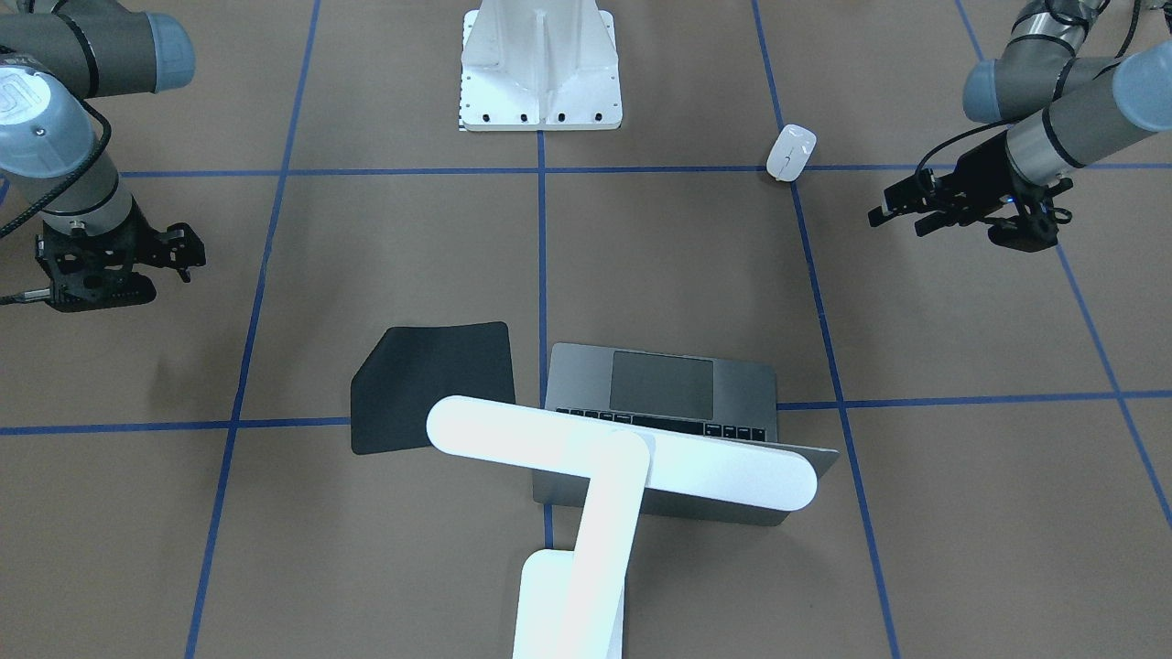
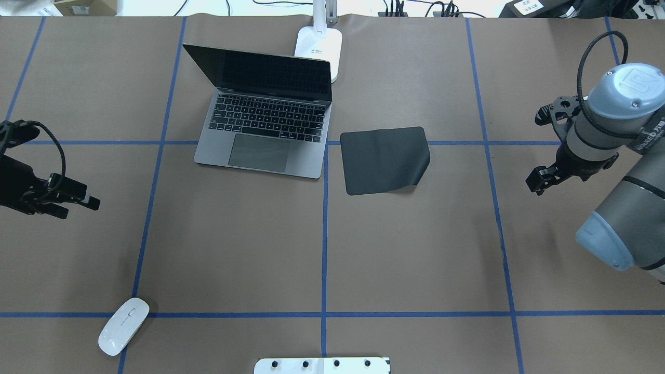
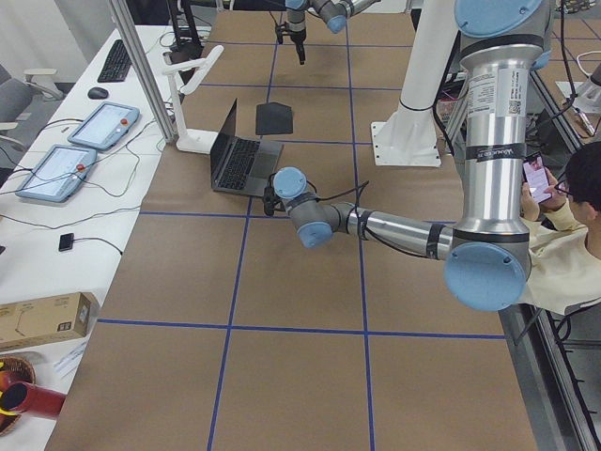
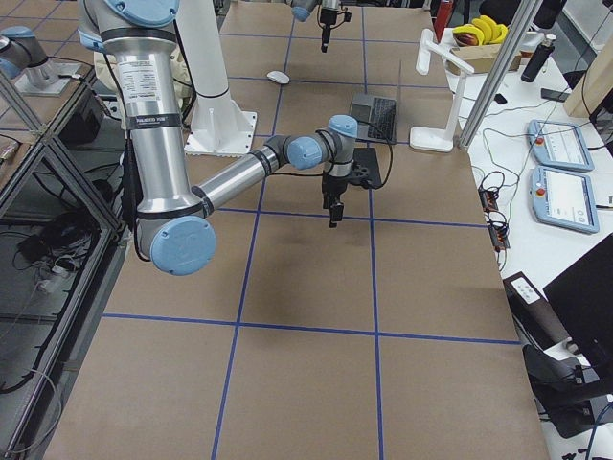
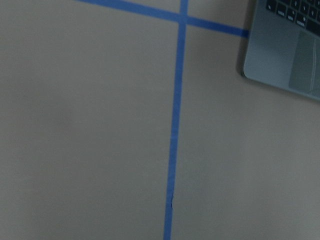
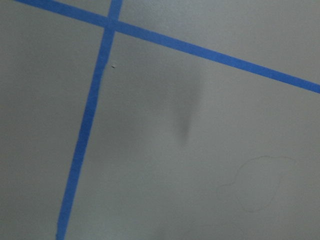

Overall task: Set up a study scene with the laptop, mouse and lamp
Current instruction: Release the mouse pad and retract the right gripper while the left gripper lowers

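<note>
The space-grey laptop (image 2: 260, 135) stands open at the far middle-left of the table; its near corner shows in the left wrist view (image 5: 280, 55). The white lamp's base (image 2: 319, 49) sits just behind the laptop, and its bar head (image 1: 623, 453) hangs over the laptop lid. The white mouse (image 2: 123, 326) lies on a blue tape line at the near left. My left gripper (image 2: 80, 205) hovers open and empty at the table's left side, well apart from the mouse. My right gripper (image 2: 535, 184) points down over bare table at the right; its jaws are wide open.
A flat black mat (image 2: 384, 160) lies right of the laptop, one corner curled. The white bolted pedestal (image 1: 540, 69) stands at the robot's side of the table. Blue tape lines grid the brown surface. An operator sits beside the table in the exterior left view (image 3: 563, 216).
</note>
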`<state>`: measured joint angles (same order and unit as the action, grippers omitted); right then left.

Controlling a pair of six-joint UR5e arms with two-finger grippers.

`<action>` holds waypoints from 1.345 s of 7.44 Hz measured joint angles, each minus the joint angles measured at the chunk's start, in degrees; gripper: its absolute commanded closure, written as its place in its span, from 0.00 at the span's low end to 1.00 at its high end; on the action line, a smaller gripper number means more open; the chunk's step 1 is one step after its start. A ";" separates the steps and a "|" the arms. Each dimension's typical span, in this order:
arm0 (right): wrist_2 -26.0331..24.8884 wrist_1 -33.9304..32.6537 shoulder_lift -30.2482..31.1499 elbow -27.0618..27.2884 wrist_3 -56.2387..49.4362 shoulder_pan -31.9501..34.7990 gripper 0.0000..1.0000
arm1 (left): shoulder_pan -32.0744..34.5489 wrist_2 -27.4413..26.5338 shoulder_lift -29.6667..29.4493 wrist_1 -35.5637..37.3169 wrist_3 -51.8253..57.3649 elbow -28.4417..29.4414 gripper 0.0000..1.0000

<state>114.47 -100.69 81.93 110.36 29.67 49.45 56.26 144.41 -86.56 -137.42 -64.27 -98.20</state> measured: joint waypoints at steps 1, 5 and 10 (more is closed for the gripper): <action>0.09 0.06 0.21 0.06 -0.22 0.19 0.00 | 1.61 -0.40 0.40 0.94 0.27 -0.13 0.00; 0.00 0.14 0.45 0.02 -0.40 0.62 0.00 | 3.20 -8.93 1.13 1.76 1.41 -0.32 0.00; 0.05 0.15 0.37 -0.13 -0.44 0.58 0.00 | -2.34 -12.81 1.16 7.12 7.53 -4.00 0.01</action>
<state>114.52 -100.55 82.30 110.23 29.23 50.02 53.92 131.60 -85.41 -130.29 -56.75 -102.20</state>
